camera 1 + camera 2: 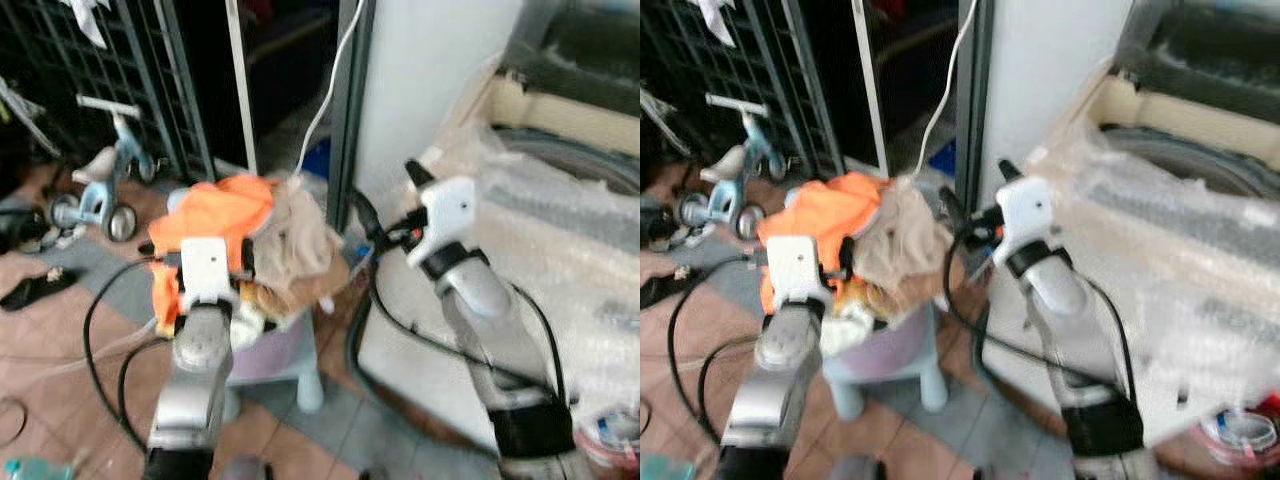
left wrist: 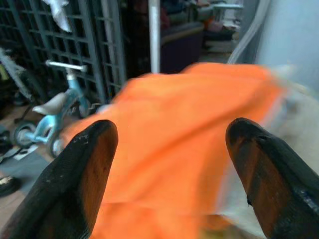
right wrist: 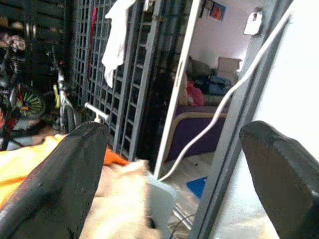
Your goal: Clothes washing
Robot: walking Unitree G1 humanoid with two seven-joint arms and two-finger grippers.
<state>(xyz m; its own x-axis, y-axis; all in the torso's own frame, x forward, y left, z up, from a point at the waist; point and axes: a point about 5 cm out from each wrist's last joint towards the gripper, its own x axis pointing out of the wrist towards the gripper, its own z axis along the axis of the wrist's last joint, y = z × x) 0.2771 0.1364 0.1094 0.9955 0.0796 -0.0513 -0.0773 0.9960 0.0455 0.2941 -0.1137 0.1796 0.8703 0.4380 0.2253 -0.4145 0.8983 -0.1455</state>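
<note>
Clothes: a heap lay on a pale plastic stool (image 1: 300,350) on the tiled floor, an orange garment (image 1: 215,215) on top and a beige one (image 1: 300,240) bunched beside it, touching.
Left gripper (image 2: 169,174): it hung just in front of the orange garment, its two black fingers (image 2: 87,174) spread wide apart with nothing between them.
Right gripper (image 3: 184,184): it was raised beside the heap, near the beige garment, fingers set well apart and holding nothing.
Washing machine (image 1: 560,220): it stood on the robot's right, its top wrapped in clear bubble plastic, close to the right arm.
Cord: a white cable (image 1: 335,80) ran down the edge of the grey door frame behind the stool.
Background: a small blue tricycle (image 1: 100,185) stood against a dark metal grille (image 1: 80,60), well apart from the stool.
</note>
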